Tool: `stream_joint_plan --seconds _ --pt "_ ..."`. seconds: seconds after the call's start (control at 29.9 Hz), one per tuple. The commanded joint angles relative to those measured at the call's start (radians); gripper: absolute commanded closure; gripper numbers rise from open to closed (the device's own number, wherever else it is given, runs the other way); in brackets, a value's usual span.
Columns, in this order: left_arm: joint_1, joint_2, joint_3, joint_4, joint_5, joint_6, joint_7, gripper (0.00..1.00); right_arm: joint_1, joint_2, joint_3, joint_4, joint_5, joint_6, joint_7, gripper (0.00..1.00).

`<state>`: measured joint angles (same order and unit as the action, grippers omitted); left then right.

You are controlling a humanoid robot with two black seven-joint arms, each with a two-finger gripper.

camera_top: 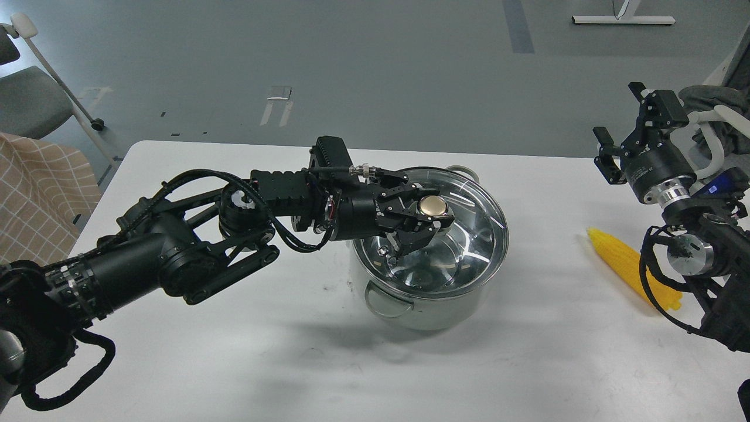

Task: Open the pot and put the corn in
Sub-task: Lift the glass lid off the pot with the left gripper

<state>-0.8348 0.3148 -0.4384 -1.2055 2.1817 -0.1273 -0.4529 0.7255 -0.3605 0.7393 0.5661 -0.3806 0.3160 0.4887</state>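
Note:
The shiny steel pot (pixel 430 308) stands at the middle of the white table (pixel 234 363). Its flat glass lid (pixel 474 205) lies on the rim, with a gold knob (pixel 434 205) at its centre. My left gripper (pixel 432 210) reaches in from the left over the lid, and its fingers are closed against the knob on both sides. The yellow corn (pixel 626 262) lies on the table to the right of the pot, partly behind my right arm. My right gripper (pixel 623 122) is open and empty, held up in the air above and behind the corn.
A checked cloth (pixel 41 187) and a grey chair (pixel 29 99) stand off the table's left edge. Grey floor lies beyond the far edge. My right arm's joints (pixel 697 252) hang over the table's right side next to the corn.

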Motion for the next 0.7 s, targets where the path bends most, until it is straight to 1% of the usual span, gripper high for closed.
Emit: stream_joint_plan --seconds 0.0,0.03,0.07,0.27,0.37,0.47,0.5,0.57,0.67 --pt "-0.006 0.000 -0.002 -0.005 0.000 0.000 0.002 0.74 -0.005 0.000 0.000 0.002 0.000 0.000 0.000 0.00" --pt "-0.009 0.000 -0.002 -0.006 0.000 0.002 0.002 0.77 -0.005 0.000 0.000 0.002 0.000 0.000 0.000 0.00" --pt "-0.010 0.001 -0.002 -0.008 0.000 0.002 0.002 0.77 -0.005 0.000 0.000 0.003 0.000 0.000 0.000 0.00" --pt "-0.041 0.012 -0.013 -0.020 0.000 0.000 0.000 0.77 -0.014 -0.003 0.000 0.020 0.000 -0.005 0.000 0.00" --pt "-0.073 0.049 -0.023 -0.035 0.000 0.000 -0.001 0.76 -0.017 -0.003 0.000 0.026 0.000 -0.011 0.000 0.00" --pt "-0.127 0.139 -0.029 -0.063 0.000 0.000 -0.003 0.75 -0.018 -0.003 0.000 0.029 -0.001 -0.011 0.000 0.00" --pt "-0.136 0.183 -0.029 -0.074 0.000 0.000 -0.007 0.75 -0.018 -0.003 0.000 0.029 -0.001 -0.011 0.000 0.00" --pt "-0.138 0.233 -0.031 -0.085 0.000 0.003 -0.013 0.75 -0.018 -0.002 0.000 0.029 -0.001 -0.011 0.000 0.00" --pt "-0.127 0.387 -0.031 -0.135 0.000 0.034 -0.036 0.75 -0.018 -0.003 0.000 0.031 -0.001 -0.011 0.000 0.00"
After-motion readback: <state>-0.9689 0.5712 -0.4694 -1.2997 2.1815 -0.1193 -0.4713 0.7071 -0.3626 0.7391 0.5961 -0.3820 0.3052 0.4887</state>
